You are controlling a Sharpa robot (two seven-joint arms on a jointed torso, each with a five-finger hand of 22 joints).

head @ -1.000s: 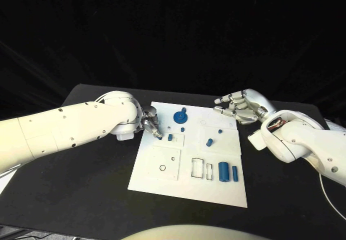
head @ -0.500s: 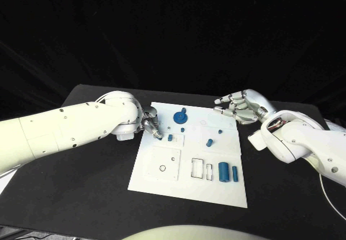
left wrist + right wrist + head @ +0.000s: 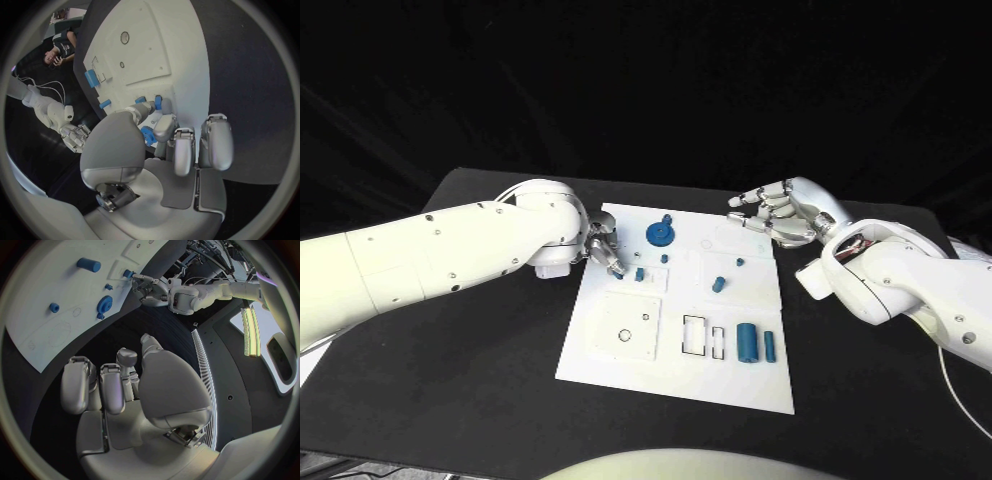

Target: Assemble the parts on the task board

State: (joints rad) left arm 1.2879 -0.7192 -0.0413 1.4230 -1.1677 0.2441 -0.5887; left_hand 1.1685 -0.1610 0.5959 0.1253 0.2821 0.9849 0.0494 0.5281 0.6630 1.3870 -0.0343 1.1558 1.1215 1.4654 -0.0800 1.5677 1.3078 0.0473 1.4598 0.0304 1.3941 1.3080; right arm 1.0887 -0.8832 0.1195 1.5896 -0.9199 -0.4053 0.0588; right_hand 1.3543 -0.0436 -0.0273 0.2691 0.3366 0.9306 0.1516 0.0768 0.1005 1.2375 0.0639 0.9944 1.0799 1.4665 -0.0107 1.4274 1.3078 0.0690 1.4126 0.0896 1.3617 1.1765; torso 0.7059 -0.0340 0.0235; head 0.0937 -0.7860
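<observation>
The white task board [image 3: 678, 345] lies in the middle of the black surface [image 3: 459, 380], with small blue parts scattered over it. The left robot hand [image 3: 602, 247] sits at the board's left edge near its far end, fingers curled down toward the plate. In the left wrist view its fingertips [image 3: 164, 126] close round a small blue part [image 3: 148, 135], pinched between thumb and finger, with one more little blue peg [image 3: 157, 102] just beyond the fingertips (it shows in the head view as the peg [image 3: 639, 274] beside the hand). A blue gear [image 3: 661, 235] rests on the board near the far edge, between the two hands.

The right robot hand [image 3: 777, 215] is off the board's far right corner, above the dark surface and apart from the parts, its fingers curled in with nothing in them. A blue cylinder [image 3: 749, 342] and a thinner blue bar [image 3: 770, 345] lie side by side toward the board's near right, well apart from both hands.
</observation>
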